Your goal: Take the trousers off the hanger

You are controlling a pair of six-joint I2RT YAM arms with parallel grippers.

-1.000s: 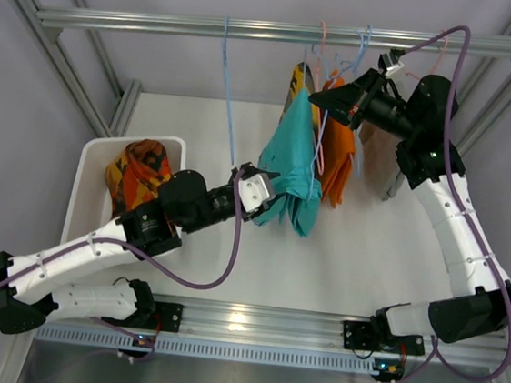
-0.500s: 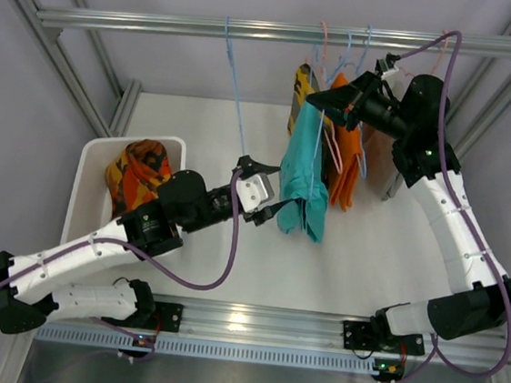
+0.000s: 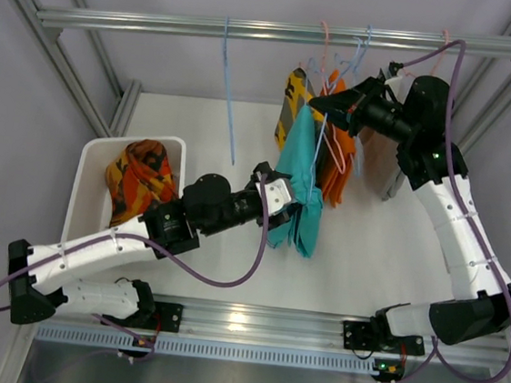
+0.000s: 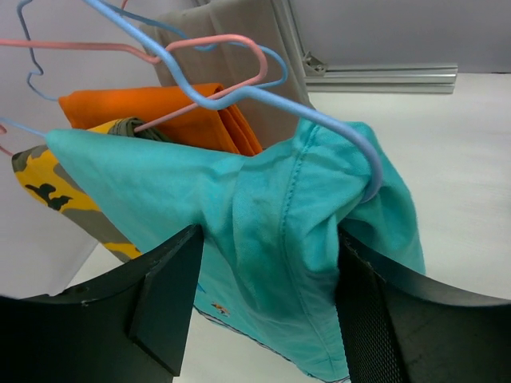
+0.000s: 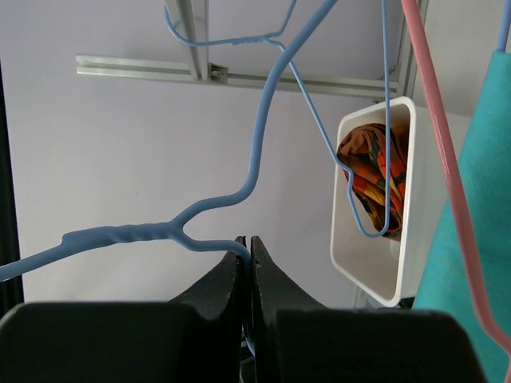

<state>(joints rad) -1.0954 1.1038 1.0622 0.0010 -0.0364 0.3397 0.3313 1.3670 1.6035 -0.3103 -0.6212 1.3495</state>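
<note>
The teal trousers (image 4: 279,231) are matt cloth, the blue hanger (image 5: 120,236) smooth coated wire, the bin (image 3: 88,160) glossy plastic.

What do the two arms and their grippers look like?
The left arm and right arm have white links and black joints, each trailing a purple cable. The left gripper and right gripper have black fingers.

A white bin (image 3: 84,194) sits left on the table (image 3: 367,258).

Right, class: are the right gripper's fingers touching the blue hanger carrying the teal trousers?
Touching. The right wrist view shows the right gripper's fingers shut on the blue hanger.
</note>
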